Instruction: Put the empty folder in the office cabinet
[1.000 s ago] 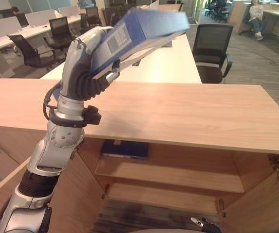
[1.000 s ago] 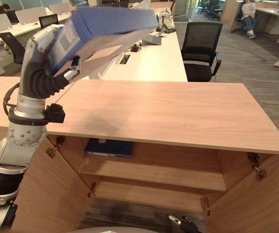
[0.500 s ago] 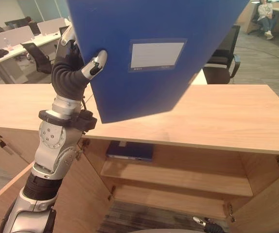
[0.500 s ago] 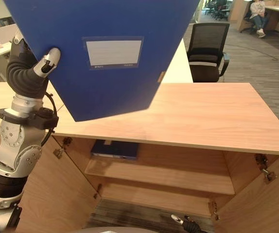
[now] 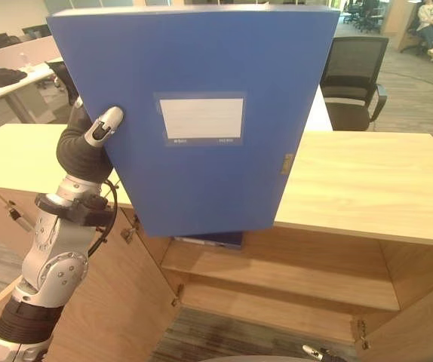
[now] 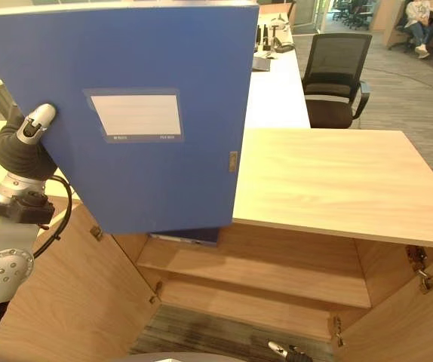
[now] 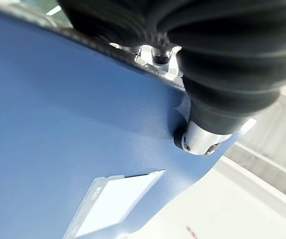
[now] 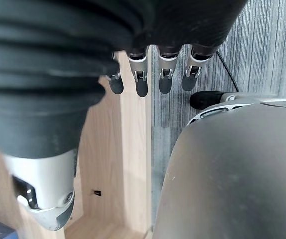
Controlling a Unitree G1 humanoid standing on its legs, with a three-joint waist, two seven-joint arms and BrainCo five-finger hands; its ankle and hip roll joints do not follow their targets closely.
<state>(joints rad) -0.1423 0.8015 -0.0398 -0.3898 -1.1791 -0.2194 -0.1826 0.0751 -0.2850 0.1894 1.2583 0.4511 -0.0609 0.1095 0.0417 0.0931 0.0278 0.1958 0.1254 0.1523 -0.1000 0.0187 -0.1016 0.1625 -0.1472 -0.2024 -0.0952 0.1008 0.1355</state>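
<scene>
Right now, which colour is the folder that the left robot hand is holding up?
The folder is blue with a white label; the left eye view shows it best.

I see an open-plan office: grey carpet floor [image 6: 420, 98], a long white desk [image 6: 277, 83] with a black mesh chair [image 6: 337, 72] beside it, more desks [image 5: 5, 75] far left.

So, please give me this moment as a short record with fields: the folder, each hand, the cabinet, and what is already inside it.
folder: blue folder, held upright above the cabinet top, white label facing the camera
left hand: left hand pinches the folder's edge, thumb on its front
right hand: right hand hangs low by the floor, fingers relaxed, holding nothing
cabinet: wooden cabinet, doors open, shelves visible
inside: dark blue item on the upper shelf, mostly hidden behind the folder
</scene>
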